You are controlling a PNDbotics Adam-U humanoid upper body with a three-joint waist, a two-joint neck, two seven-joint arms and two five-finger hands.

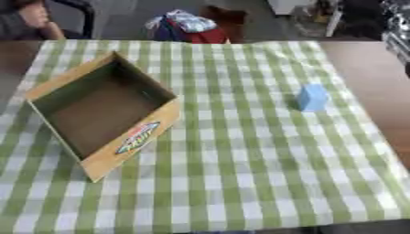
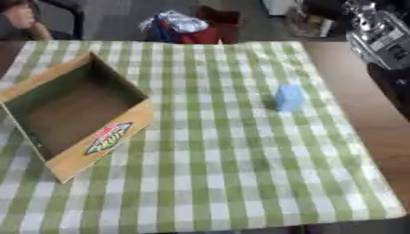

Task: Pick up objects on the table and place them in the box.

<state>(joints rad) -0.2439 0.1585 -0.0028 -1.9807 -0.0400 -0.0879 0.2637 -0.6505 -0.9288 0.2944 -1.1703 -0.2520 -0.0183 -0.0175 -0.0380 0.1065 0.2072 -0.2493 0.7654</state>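
A small light-blue block (image 1: 312, 97) stands on the green checked cloth, right of centre. An open cardboard box (image 1: 102, 107) with a colourful label on its front wall lies at the left, turned at an angle, and nothing shows inside it. My right hand (image 2: 374, 34), silver and black, shows in both views at the upper right edge. It is raised beyond the table's right side, well apart from the block and holding nothing that I can see. My left hand is out of view.
The green and white checked cloth (image 1: 240, 173) covers most of a brown table (image 1: 376, 68). Bare wood runs along the right side. Behind the far edge are a red and blue bundle (image 1: 188, 28) and a chair.
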